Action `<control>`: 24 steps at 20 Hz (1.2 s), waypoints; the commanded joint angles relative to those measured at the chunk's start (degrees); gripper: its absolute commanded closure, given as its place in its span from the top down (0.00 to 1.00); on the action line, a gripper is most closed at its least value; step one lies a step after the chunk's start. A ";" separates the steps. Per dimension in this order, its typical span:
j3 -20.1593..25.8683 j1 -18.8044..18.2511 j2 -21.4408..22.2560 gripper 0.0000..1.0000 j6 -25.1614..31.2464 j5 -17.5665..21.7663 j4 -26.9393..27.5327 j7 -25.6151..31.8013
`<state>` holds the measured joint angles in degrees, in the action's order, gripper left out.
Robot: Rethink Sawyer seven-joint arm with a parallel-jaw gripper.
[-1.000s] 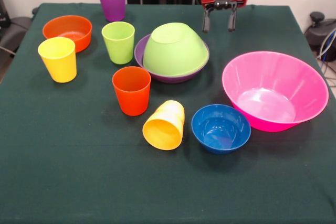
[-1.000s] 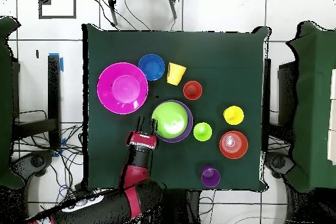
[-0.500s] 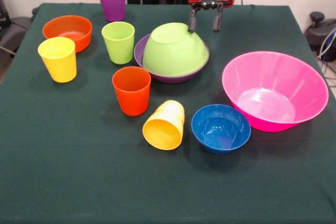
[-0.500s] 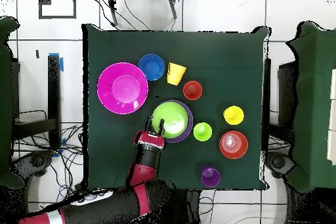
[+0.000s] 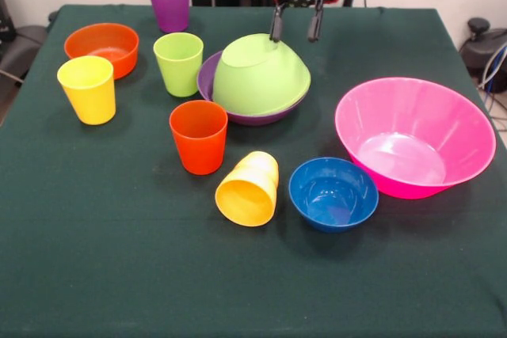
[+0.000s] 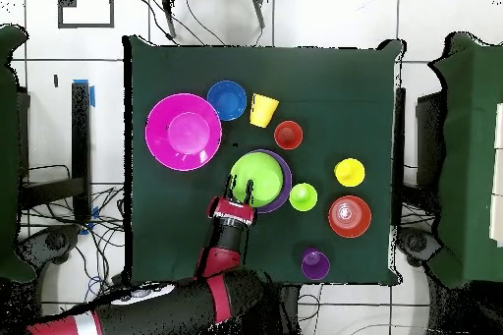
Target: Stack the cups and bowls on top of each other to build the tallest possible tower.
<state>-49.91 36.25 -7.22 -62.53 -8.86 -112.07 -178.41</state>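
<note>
Gripper (image 5: 295, 27) at top centre of the front view, red body up, two dark fingers (image 5: 276, 28) pointing down and spread apart, clamped on nothing. Tips level with the far edge of the green bowl (image 5: 261, 75), left tip seeming to meet its rim, right tip just behind it. In the overhead view, arm (image 6: 187, 302) reaching up from bottom left, gripper (image 6: 241, 190) over the lower left edge of the green bowl (image 6: 257, 176).

Green bowl upside down, tilted, resting inside the purple bowl (image 5: 212, 74); purple rim showing as a crescent on the left and below. Pink bowl (image 5: 412, 136) at centre right, upright, empty, by far the widest. Blue bowl (image 5: 333, 193) just left of it and lower, upright, empty, close beside the pink one. Orange bowl (image 5: 102, 48) at upper left, upright.

Purple cup (image 5: 169, 3) upright at the top, left of the gripper. Lime cup (image 5: 179, 63) upright just left of the purple bowl. Yellow cup (image 5: 87, 89) upright at far left, just below the orange bowl. Red cup (image 5: 198, 136) upright at centre, below the nested bowls. Yellow-orange cup (image 5: 249, 188) on its side at lower centre, mouth toward the camera, between red cup and blue bowl. All on the dark green table (image 5: 119, 275).
</note>
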 commanded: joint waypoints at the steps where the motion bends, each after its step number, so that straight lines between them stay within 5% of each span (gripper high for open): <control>1: 4.81 -0.72 -0.08 1.00 2.53 3.37 0.98 3.13; 9: 5.44 -0.59 -0.73 1.00 1.84 1.87 1.15 3.13; 24: 8.54 1.92 -5.39 1.00 0.12 -8.02 2.51 3.07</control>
<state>-50.28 36.90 -8.69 -62.53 -12.67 -112.36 -178.41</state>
